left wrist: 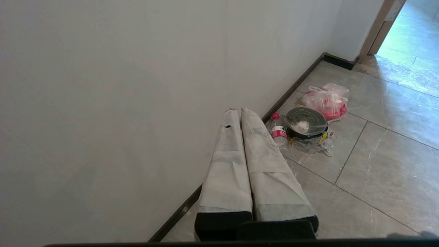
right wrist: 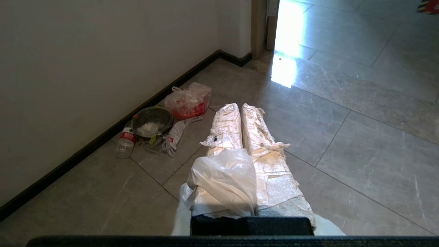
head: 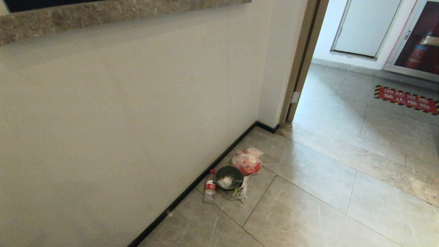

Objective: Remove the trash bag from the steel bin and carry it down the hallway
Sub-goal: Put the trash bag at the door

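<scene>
Over the right gripper [right wrist: 240, 105], carrying the trash bag [right wrist: 223, 181]: hanging it as a bunched fold of thin white plastic across one finger near the base, and trailing more of it below the wrist on both sides. Keeping those fingers pressed flat together, apparently pinching the plastic in the seam between them, though not showing the pinch itself. Showing no green print from this angle.

Pointing the left gripper [left wrist: 239, 109] forward beside the wall [head: 120, 120], fingers likewise closed against each other and holding nothing.

Standing on the hallway [head: 308, 206] tiles already, with the steel bin appearing in no view. Judging from that, having the lifting-out step done and being somewhere in the carrying stretch; how much corridor is left, not being possible to say.

Facing a small heap of litter against the black baseboard [head: 192, 187]: a water bottle [head: 209, 187] with a red cap, a dark bowl [head: 229, 177] under a clear lid just beside it, a red-and-white bag [head: 247, 161] touching the bowl's far side, and crumpled clear wrapping underneath. Lying well apart from both grippers, all of it.

Looking past that toward a brown door frame [head: 301, 68] opening onto brighter tiles, with a red floor sign [head: 406, 99] beyond.
</scene>
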You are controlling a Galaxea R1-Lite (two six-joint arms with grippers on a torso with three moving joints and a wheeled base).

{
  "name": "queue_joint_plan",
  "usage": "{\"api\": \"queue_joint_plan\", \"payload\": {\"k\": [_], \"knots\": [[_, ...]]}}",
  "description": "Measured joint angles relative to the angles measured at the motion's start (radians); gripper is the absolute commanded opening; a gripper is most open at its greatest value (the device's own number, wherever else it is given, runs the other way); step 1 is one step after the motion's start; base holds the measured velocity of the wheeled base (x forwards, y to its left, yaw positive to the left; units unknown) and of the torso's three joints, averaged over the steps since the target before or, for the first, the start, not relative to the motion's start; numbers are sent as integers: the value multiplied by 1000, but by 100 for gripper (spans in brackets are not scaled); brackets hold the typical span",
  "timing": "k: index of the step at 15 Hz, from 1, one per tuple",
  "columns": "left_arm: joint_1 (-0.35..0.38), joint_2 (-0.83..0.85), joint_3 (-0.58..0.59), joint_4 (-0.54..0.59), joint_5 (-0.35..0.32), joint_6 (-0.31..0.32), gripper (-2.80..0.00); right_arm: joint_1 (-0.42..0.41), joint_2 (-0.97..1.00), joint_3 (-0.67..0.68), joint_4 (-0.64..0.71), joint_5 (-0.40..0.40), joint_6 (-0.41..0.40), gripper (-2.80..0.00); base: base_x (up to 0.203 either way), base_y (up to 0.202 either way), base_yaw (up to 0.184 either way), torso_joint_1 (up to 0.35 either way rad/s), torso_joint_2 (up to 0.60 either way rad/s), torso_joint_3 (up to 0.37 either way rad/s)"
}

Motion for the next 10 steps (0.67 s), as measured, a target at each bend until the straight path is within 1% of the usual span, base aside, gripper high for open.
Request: {"api": "queue_joint_plan", "payload": {"k": [10], "knots": [[0, 0, 0, 0, 0, 0, -280, 0, 0, 0, 0, 0, 0, -280, 0, 0, 0, 0, 0, 0]]}}
